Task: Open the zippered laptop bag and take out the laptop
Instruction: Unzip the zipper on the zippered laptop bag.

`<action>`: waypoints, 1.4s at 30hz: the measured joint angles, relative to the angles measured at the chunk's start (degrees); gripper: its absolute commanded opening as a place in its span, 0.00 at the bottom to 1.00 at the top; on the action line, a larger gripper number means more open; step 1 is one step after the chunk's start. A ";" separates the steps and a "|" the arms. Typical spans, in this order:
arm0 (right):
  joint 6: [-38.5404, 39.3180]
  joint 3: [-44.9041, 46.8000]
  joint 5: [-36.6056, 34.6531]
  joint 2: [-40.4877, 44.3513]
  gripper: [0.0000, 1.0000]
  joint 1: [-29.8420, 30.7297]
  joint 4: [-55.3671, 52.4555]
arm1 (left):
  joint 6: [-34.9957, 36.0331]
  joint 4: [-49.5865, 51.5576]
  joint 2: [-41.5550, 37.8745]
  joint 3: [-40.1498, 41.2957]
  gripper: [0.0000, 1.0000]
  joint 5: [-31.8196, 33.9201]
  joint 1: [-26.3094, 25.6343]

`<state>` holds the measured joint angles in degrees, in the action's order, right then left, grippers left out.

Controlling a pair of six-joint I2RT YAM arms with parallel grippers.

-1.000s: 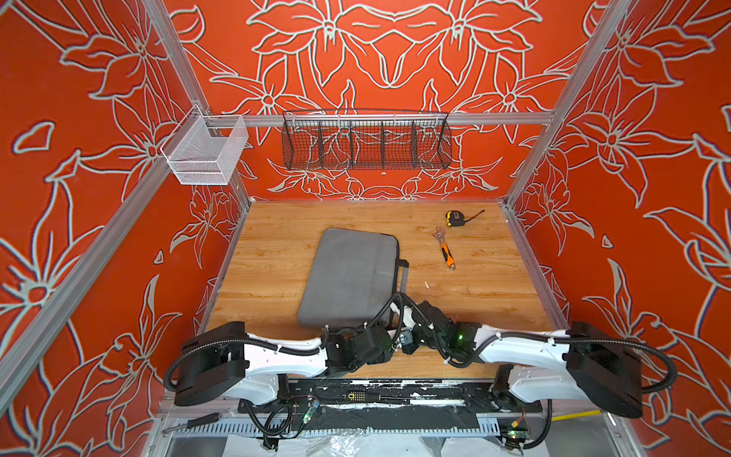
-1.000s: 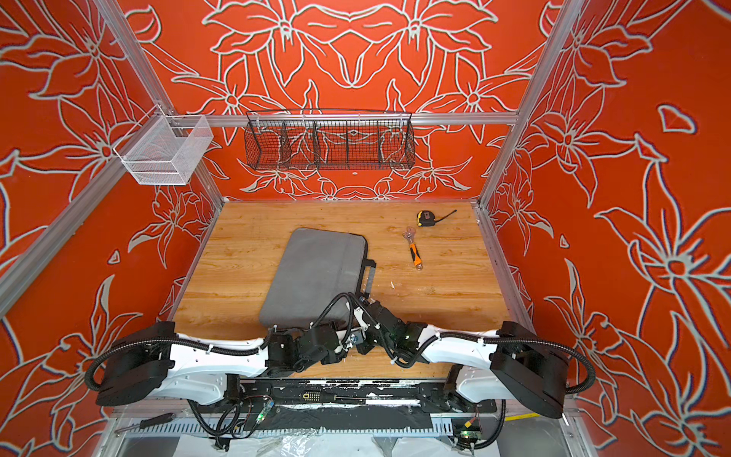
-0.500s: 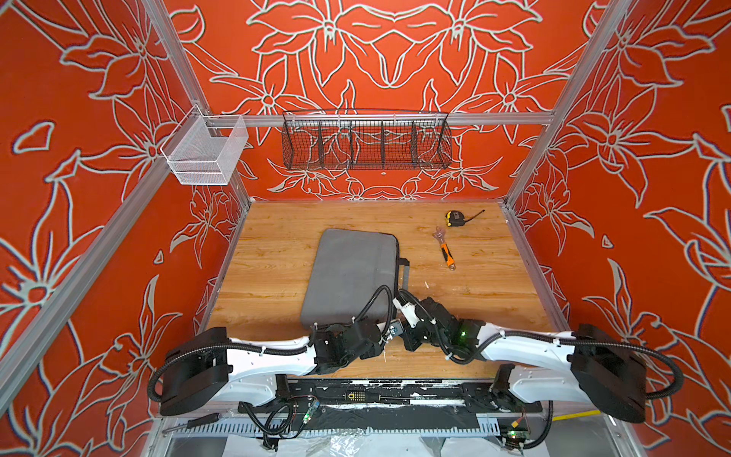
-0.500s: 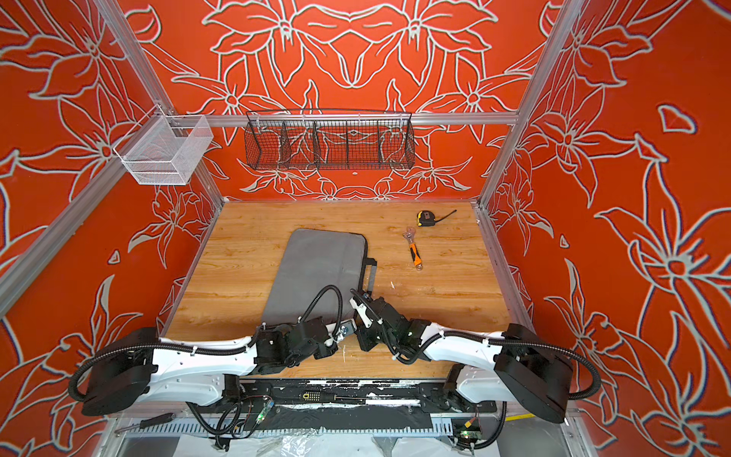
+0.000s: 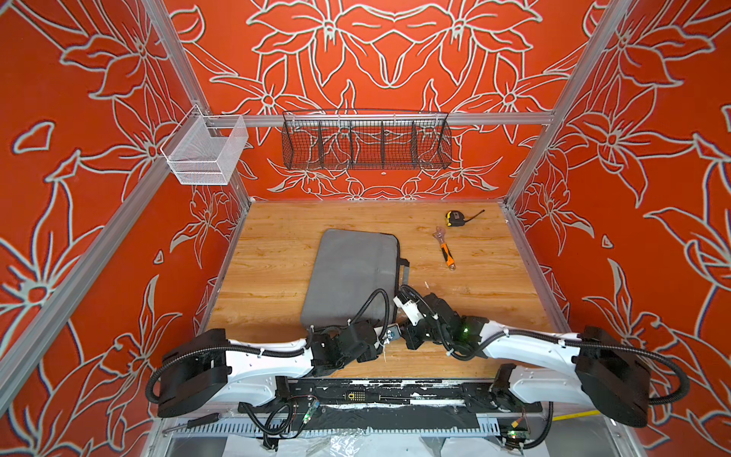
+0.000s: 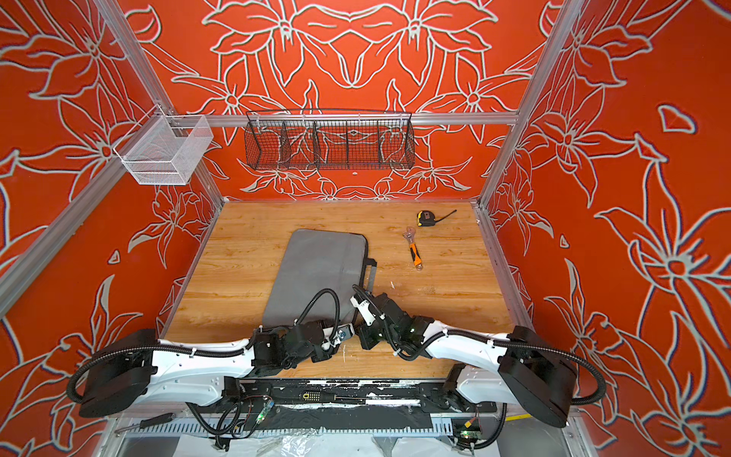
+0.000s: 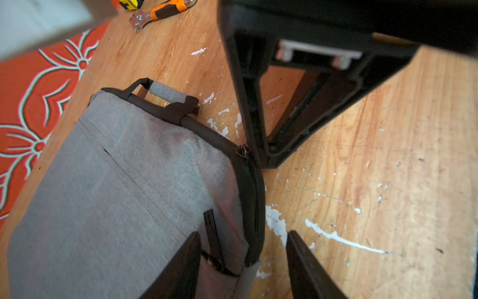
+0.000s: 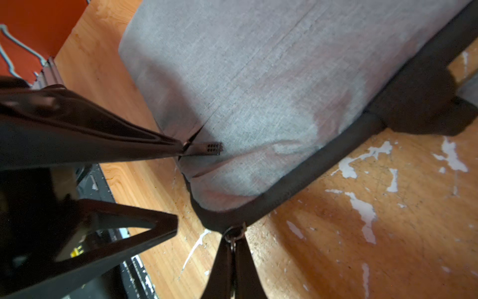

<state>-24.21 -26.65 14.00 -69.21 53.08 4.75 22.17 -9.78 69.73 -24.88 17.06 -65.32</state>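
Zippered laptop bag (image 5: pixel 352 277) lies flat near the front of the table (image 5: pixel 277 253), zip apparently closed, no laptop in sight, so nearly everything's left: my right claw (image 8: pixel 234 248) pinches the zipper pull (image 8: pixel 234 234), left claw (image 7: pixel 243 234) spread over the near corner, no readable writing

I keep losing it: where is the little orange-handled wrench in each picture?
In both top views: the orange-handled metal wrench lies on the wooden table, right of the grey fabric laptop bag.
Left wrist view: beyond the bag's handle, here.
Right wrist view: not in it.
Shared landmark: the bag.
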 measured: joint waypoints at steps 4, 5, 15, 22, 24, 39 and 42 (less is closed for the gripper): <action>-0.04 0.00 0.70 1.03 0.00 0.00 -0.66 | 1.42 -1.29 2.10 -1.07 0.55 -1.79 0.13; -0.07 0.00 0.87 1.03 0.00 0.00 -0.72 | 1.81 -1.70 2.97 -1.60 0.55 -2.03 0.13; -1.05 0.04 0.96 0.02 0.00 -1.60 -4.07 | 3.23 -2.54 10.19 -4.15 0.00 -0.68 1.16; -1.49 0.50 0.31 2.82 0.00 -1.29 -3.50 | 3.02 -2.10 8.48 -4.37 0.00 -2.08 1.16; -1.57 0.52 0.24 3.63 0.00 -1.25 -3.26 | 2.67 -1.86 7.65 -4.35 0.00 -2.49 1.16; -0.42 -8.87 5.75 -5.51 0.00 -4.48 -9.94 | -0.07 6.95 -5.64 -0.74 0.00 -4.35 1.20; 0.57 -10.19 7.41 -6.75 0.00 -5.01 -10.80 | -0.83 7.56 -8.26 0.44 0.00 -4.07 1.20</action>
<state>-23.64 -36.84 21.41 -75.96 48.07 -6.04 21.34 -2.22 61.47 -24.45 12.99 -64.12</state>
